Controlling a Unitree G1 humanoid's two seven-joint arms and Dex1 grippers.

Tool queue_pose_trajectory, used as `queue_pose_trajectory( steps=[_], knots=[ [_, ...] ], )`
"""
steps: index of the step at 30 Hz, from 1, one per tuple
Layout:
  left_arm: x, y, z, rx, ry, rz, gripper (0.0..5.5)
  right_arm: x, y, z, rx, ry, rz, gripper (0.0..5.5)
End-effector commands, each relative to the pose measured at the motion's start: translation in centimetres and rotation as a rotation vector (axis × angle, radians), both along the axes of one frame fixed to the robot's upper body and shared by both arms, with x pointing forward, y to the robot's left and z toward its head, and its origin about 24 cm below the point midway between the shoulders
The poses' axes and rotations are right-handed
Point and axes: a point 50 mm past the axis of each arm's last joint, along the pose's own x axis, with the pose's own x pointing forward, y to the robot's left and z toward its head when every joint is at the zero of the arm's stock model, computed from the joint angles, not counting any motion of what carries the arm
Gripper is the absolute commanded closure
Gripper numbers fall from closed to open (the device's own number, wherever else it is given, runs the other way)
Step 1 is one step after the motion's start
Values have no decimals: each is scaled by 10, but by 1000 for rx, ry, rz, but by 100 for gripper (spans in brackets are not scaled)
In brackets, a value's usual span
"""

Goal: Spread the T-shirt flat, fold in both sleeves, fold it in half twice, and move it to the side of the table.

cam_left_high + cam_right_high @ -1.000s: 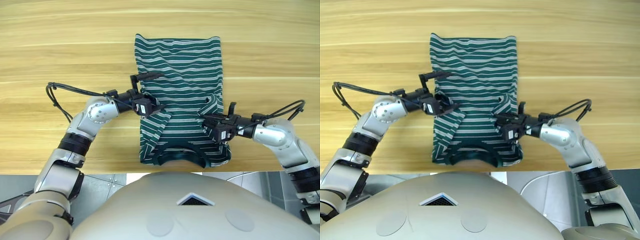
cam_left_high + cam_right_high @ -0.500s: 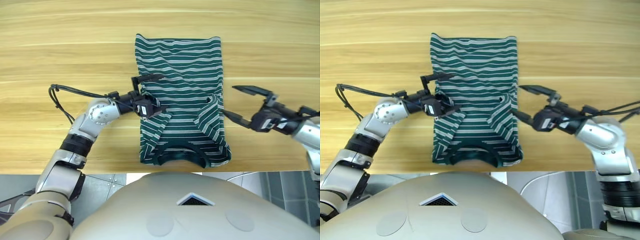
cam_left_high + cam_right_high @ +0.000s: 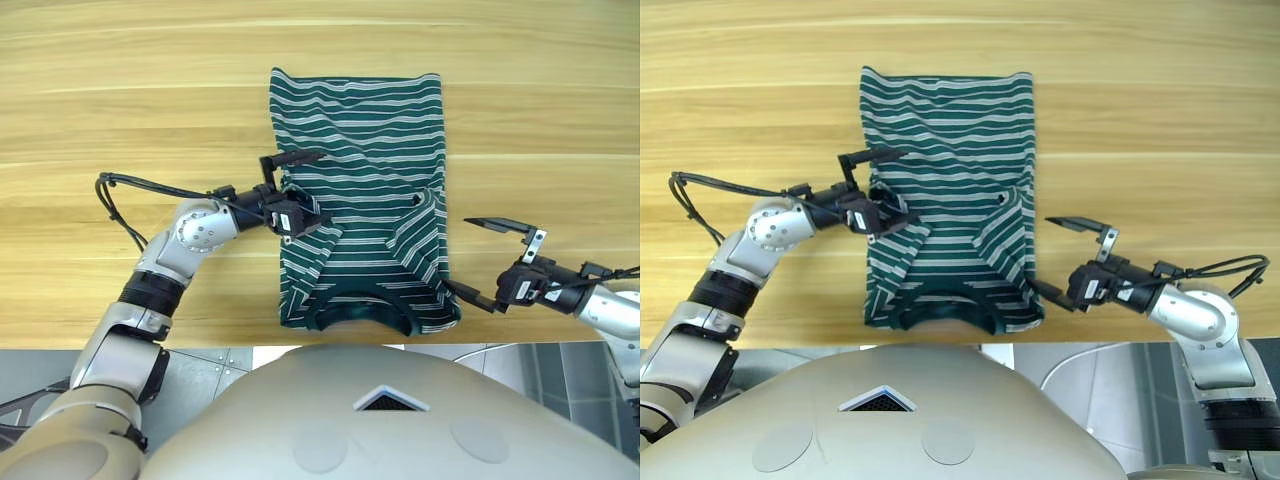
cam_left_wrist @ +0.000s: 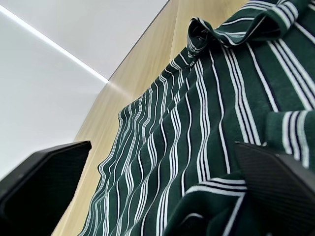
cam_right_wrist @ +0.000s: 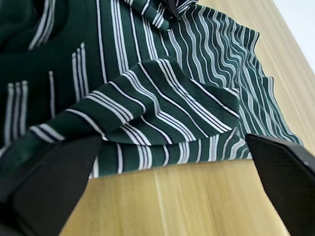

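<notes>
Quick status on the fold. The T-shirt (image 3: 360, 190) is lying on the tabletop (image 3: 120, 80) with its long axis running straight away from me: collar (image 3: 365, 318) at the end closest to me, hem (image 3: 355, 78) at the far end. Both sleeves look tucked in over the body, the left sleeve (image 3: 310, 245) and the right sleeve (image 3: 420, 230) lying apart with a gap between them just up from the collar. So by my reckoning the sleeve step is done and the first half-fold is up next.

My left claw (image 3: 325, 187) sits at the shirt's left edge, about halfway along its length. The fingers are spread wide with nothing clamped, and they reach in over the fabric. My right claw (image 3: 458, 252) is just off the shirt's right edge, down toward the collar end, also spread wide and holding nothing. Its lower finger points at the shirt's right shoulder corner. Honestly I can't tell from up here whether that tip is touching the cloth or just shy of it.

What matters for the fold: it has to go along that long axis, collar end toward hem end. The right claw is the one nearer a collar-end corner. The left claw is farther up the shirt, so I'd guess it has to drop back toward the collar before both can grab.
</notes>
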Motion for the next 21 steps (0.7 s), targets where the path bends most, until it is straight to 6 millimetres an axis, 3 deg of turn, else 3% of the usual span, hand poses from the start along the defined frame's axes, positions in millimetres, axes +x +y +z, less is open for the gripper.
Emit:
queue_pose_trajectory(
  steps=[1, 16, 21],
  knots=[
    [3, 0, 4, 5, -13, -8, 10, -5, 6, -1, 4, 14, 39, 12],
    [1, 2, 4, 1, -15, -2, 10, -18, 15, -8, 6, 75, 97, 12],
    [7, 24, 51, -180, -77, 48, 10, -18, 17, 8, 91, 32, 119, 12]
  ],
)
